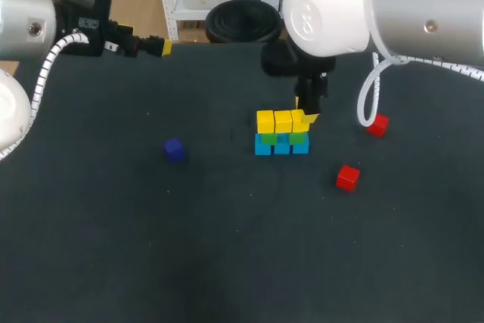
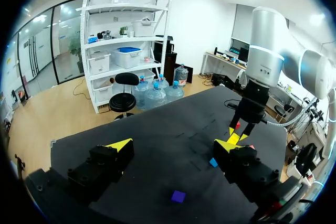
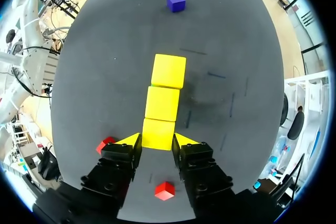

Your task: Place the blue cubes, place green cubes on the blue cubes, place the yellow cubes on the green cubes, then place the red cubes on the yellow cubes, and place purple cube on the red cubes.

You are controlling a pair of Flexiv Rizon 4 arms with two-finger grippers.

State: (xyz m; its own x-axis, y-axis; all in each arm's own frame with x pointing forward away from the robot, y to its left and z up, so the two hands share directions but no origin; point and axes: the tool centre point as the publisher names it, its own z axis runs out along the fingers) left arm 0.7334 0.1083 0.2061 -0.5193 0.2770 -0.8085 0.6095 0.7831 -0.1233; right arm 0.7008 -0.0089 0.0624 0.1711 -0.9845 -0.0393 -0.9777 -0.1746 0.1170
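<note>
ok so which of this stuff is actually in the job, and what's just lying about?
Job: blue cubes, green cubes, yellow cubes, red cubes, purple cube, right claw shut on end yellow cube.
Not job: table; left claw, open, empty.

Right arm (image 1: 408, 13) overhangs the stack (image 1: 281, 132); open table (image 1: 151, 247) toward purple cube (image 1: 174, 149).

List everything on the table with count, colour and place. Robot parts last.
blue cubes: three, blue, bottom row of the stack mid-table
green cubes: two show clearly, green, row on the blue cubes
yellow cubes: three, yellow, top row
red cubes: two, red, loose and apart, right of the stack in the head view
purple cube: one, purple, alone left of the stack
table: one, dark
left claw: open, empty, at the table's far left edge
right claw: shut on the end yellow cube
</note>
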